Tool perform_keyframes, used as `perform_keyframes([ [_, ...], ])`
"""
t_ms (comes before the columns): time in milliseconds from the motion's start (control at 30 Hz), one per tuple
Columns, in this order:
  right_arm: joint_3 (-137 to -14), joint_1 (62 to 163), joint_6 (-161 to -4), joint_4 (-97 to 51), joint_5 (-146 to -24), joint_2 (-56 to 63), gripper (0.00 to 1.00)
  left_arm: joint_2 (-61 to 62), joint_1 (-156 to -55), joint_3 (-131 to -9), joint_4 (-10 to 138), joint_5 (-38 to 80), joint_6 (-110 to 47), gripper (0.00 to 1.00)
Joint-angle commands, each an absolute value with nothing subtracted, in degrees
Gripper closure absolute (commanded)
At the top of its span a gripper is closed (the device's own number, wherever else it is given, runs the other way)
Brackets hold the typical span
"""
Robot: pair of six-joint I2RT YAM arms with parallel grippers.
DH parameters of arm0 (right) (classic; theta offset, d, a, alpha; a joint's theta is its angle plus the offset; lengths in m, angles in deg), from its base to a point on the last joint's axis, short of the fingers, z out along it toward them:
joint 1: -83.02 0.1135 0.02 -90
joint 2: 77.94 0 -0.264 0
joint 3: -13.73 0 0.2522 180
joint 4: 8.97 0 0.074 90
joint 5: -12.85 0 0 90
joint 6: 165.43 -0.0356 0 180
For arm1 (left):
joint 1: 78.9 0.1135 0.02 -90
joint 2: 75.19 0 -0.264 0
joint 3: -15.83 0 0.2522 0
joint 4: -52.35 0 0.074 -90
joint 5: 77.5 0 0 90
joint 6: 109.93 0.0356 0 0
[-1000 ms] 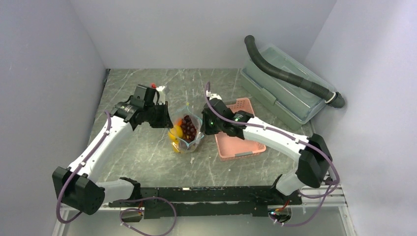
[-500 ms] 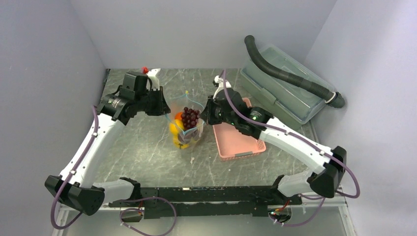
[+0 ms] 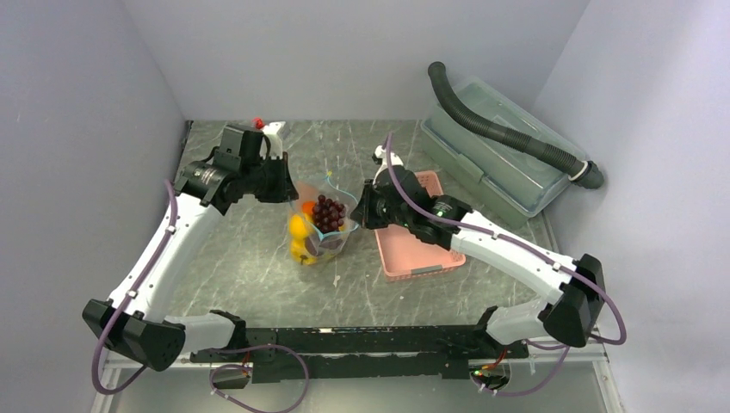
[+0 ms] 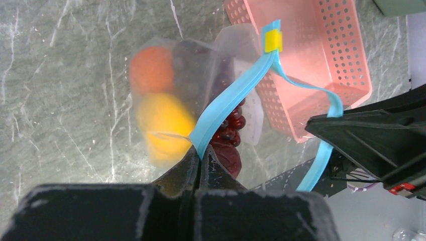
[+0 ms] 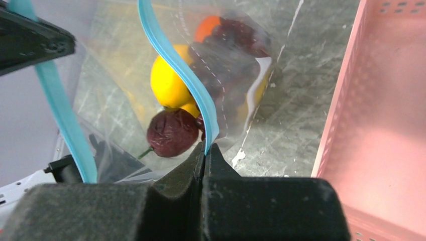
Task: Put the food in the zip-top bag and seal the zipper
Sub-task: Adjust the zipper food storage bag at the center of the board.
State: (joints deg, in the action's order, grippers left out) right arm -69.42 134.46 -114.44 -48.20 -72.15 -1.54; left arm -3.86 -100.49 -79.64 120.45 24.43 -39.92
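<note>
Grey marbled worktop (image 3: 250,258), white walls: two grippers hold the zip-top bag (image 3: 337,243) by its mouth.

Left gripper (image 4: 199,153) and right gripper (image 5: 205,148) are each clamped tight on the blue zipper (image 4: 231,98) at opposite ends. The bag hangs open between them, just left of the pink basket (image 3: 422,254). Inside are dark grapes (image 3: 327,212), an orange (image 3: 308,206), a yellow fruit (image 3: 297,225) and a reddish-brown fruit (image 5: 172,133) (whether the bag's bottom touches the worktop I cannot tell).

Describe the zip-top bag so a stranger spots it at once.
On the marbled table, beside the pink basket, the zip-top bag is held between the left gripper and right gripper. Unlike the rigid basket, it is clear and floppy, with a blue strip along its mouth and toy fruit showing through.
</note>
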Motion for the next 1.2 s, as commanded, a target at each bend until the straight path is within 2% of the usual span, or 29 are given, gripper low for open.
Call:
perform_keyframes([
  [0,-67.7,135.0,-117.0,-42.8,-73.8,-0.5,1.0,-3.5,-100.5,-79.5,117.9,24.4,-38.0,1.0],
  [167,-66.5,137.2,-119.7,-40.2,-73.3,0.9,1.0,-2.1,-100.5,-79.2,118.1,26.1,-37.0,1.0],
  [533,-63.2,142.9,-126.6,-36.5,-62.3,-0.3,1.0,-3.0,-100.5,-76.7,118.0,28.2,-35.2,1.0],
  [833,-63.6,144.7,-127.1,-36.4,-58.3,-1.1,1.0,-5.0,-100.5,-72.9,116.9,29.2,-34.2,1.0],
  [1167,-63.3,151.1,-130.4,-33.8,-49.9,-0.2,1.0,-5.6,-100.6,-74.8,117.1,32.1,-32.4,1.0],
])
